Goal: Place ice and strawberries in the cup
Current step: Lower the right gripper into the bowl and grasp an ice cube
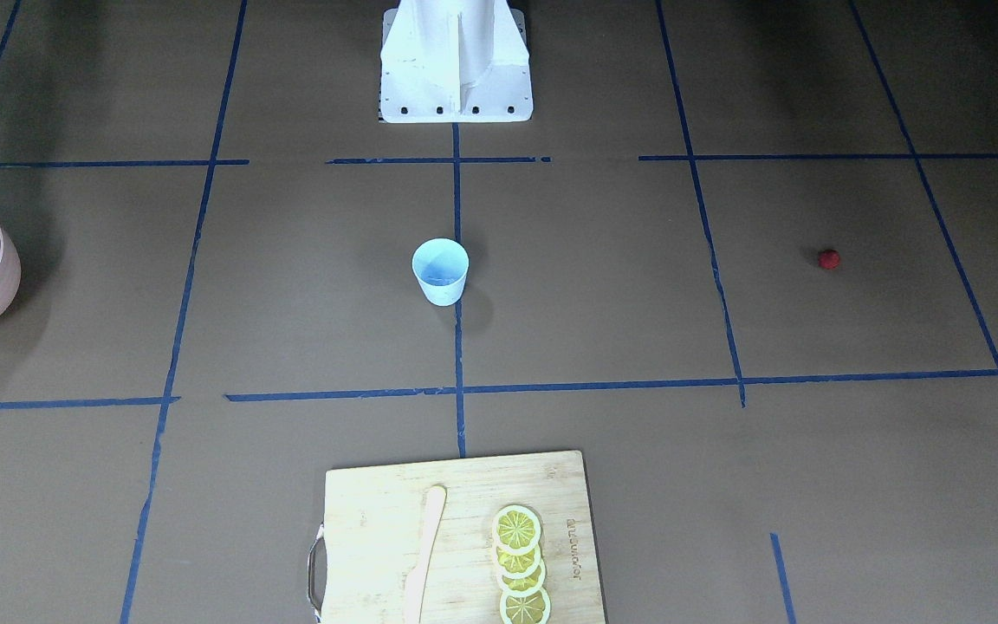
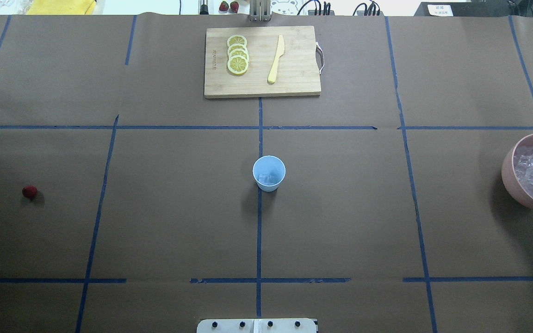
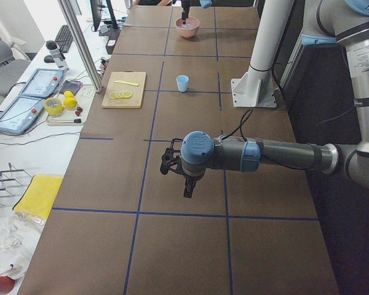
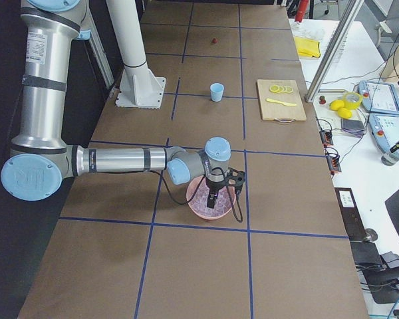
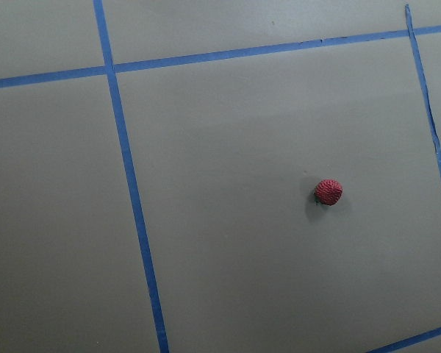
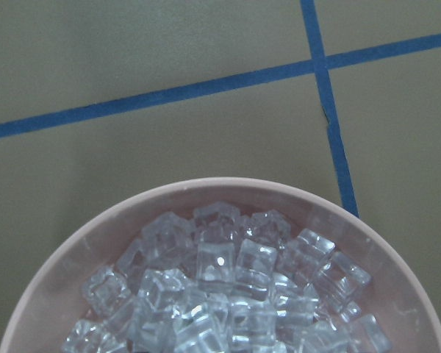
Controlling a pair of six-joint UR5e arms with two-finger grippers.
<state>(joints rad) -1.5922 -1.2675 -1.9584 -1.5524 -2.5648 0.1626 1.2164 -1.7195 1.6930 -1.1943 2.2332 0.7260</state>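
Fingers (image 4: pixel 213 195): cannot tell open from closed on the right gripper (image 4: pixel 213 201) low over the ice (image 6: pixel 220 294) in its bowl (image 6: pixel 48 301) or the left gripper (image 3: pixel 186 189) above the berry (image 5: pixel 328 191); risk: slick cubes slip, or berry rolls, before the far mid-table cup (image 2: pixel 269 172), likely light enough to tip.

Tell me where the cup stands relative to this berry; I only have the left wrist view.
Observer: The cup stands upright by the centre tape line; the strawberry lies far out on the robot's left side.
Operator: Report what's in the cup.
Observer: A few ice cubes seem to lie at its bottom; no berry in it.
Operator: Say where the right tool is.
Observer: The right tool hangs over the pink bowl, which is heaped with more cubes, at the robot's far right.
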